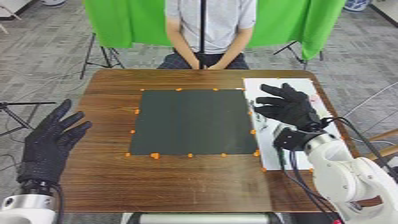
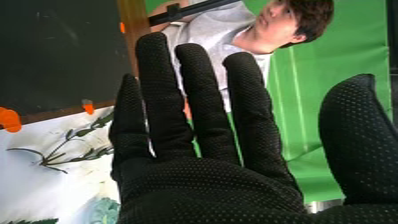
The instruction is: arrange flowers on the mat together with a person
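In the head view, my right hand (image 1: 286,106) is over the white sheet (image 1: 277,162) on the table's right side, its fingers relaxed and holding nothing. My left hand (image 1: 49,145) stands off the table's left edge, fingers straight. The dark mat (image 1: 194,122) lies flat with no flowers on it. In the right wrist view, my right hand (image 2: 209,185) has straight fingers and the thumb spread apart. Beside it, a leafy stem (image 2: 55,156) lies on the white sheet, with some pale green leaves (image 2: 105,210) near it. The mat (image 2: 62,55) is there too.
Orange tape pieces (image 1: 155,155) edge the mat on the brown table (image 1: 178,187). A person sits across the table, hands together near its far edge, behind a dark upright pole (image 1: 202,30). Cables hang along my right arm.
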Available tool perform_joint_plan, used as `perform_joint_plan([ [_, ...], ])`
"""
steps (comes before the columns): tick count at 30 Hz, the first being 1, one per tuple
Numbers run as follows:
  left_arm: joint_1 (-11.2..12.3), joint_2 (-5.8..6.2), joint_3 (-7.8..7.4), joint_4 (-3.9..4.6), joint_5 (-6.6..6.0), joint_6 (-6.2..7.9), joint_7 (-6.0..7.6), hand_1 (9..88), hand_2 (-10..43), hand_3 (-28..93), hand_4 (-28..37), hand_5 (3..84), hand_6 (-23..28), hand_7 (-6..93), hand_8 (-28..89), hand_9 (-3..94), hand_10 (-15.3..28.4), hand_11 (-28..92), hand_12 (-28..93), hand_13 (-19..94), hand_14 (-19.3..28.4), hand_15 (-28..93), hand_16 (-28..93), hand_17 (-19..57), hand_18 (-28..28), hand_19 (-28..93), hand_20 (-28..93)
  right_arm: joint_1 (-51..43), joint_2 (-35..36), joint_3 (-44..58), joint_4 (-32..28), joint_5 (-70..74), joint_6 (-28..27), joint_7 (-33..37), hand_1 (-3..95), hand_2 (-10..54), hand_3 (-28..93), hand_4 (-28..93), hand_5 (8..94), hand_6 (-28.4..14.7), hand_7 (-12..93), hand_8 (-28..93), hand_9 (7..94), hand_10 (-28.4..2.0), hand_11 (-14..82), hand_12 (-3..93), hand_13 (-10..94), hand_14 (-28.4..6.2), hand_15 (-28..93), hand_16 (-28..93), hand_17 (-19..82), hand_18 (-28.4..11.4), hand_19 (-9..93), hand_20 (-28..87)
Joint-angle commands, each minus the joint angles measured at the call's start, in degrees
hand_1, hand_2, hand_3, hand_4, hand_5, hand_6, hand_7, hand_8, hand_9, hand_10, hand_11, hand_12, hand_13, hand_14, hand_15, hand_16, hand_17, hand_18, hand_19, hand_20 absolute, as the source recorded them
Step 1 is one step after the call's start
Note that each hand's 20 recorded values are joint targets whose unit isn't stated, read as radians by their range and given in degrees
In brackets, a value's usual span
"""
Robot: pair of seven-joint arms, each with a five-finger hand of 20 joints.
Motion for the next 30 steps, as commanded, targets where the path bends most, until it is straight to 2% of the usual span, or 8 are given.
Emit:
perform_joint_plan([
  [1,1.3,1.45,0.28,-0.02,-1.22,0.35,1.29,20.4,7.8,75,-25.7,29.7,4.4,10.6,-8,29.0,14.9,18,12,21,21.0,40,-5,-9.4,19.5,37,13,-0.2,-0.2,0.2,-0.4,-0.5,0.0,0.1,18.8,10.0,75,-25,52.7,0.8,15,-13,55.7,-17.4,16.5,14.2,44,-19.7,45,10,6,-20.5,52,17],
  [6,1.8,2.40,0.20,0.10,-1.93,0.61,2.23,20.4,7.8,75,-25.5,29.6,4.3,10.5,-8,28.9,14.9,18,12,21,20.9,40,-5,-9.4,19.5,37,13,0.2,-0.1,-0.1,-0.4,-0.3,0.1,-0.4,18.8,10.0,75,-25,52.8,0.8,15,-13,55.6,-17.2,16.5,14.3,44,-19.7,45,10,6,-20.5,52,17],
  [7,1.7,2.12,0.16,0.07,-1.63,0.49,1.76,20.4,7.8,75,-25.5,29.6,4.3,10.5,-8,28.9,14.9,18,12,21,20.8,40,-5,-9.4,19.5,37,13,0.0,-0.2,0.1,-0.4,-0.3,0.3,-0.2,18.8,10.0,75,-25,52.8,0.7,15,-13,55.6,-17.2,16.5,14.3,44,-19.7,45,10,6,-20.5,52,17],
  [10,1.7,2.53,0.39,0.16,-2.20,0.98,2.41,20.4,7.8,75,-25.4,29.5,4.3,10.5,-8,28.8,14.7,18,12,21,20.9,40,-5,-9.4,19.4,37,13,-0.1,-0.1,0.2,-0.4,-0.1,0.1,-0.4,18.8,10.0,75,-25,52.8,0.7,15,-13,55.6,-17.2,16.5,14.3,44,-19.7,45,10,6,-20.5,52,17],
  [13,1.7,1.98,0.28,0.07,-1.51,0.50,1.79,20.4,7.8,75,-25.4,29.5,4.3,10.5,-8,28.8,14.8,18,12,21,20.9,40,-5,-9.4,19.4,37,13,-0.1,-0.1,0.1,-0.4,-0.2,0.3,-0.4,18.7,10.0,75,-25,52.8,0.7,15,-13,55.7,-17.2,16.6,14.3,44,-19.7,45,10,6,-20.5,52,17],
  [21,1.9,2.22,0.17,-0.01,-2.01,0.81,2.31,20.4,7.8,75,-25.3,29.5,4.3,10.4,-8,28.8,14.8,18,12,21,20.9,40,-4,-9.4,19.4,37,13,-0.4,-0.2,0.5,-0.4,-0.1,0.1,-0.5,18.8,10.0,75,-25,52.8,0.7,15,-13,55.6,-17.4,16.5,14.3,44,-19.7,45,10,6,-20.5,52,17],
  [25,1.5,1.78,0.12,0.02,-1.51,0.48,1.46,20.4,7.8,75,-25.3,29.5,4.3,10.4,-8,28.7,14.8,18,12,21,20.8,40,-4,-9.4,19.4,37,13,-0.8,-0.2,0.8,-0.5,-0.2,0.1,-0.5,18.8,10.0,75,-25,52.8,0.8,15,-13,55.7,-17.3,16.6,14.3,44,-19.7,45,10,6,-20.6,52,17],
  [30,1.4,1.50,0.06,0.01,-1.39,0.43,1.32,20.4,7.8,75,-25.3,29.5,4.3,10.5,-8,28.7,14.8,18,12,21,20.9,40,-4,-9.3,19.4,37,13,-0.4,-0.3,0.5,-0.5,-0.2,0.2,-0.3,18.7,10.1,75,-25,52.7,0.9,15,-13,55.6,-17.2,16.6,14.2,44,-19.6,45,10,6,-20.5,52,17],
])
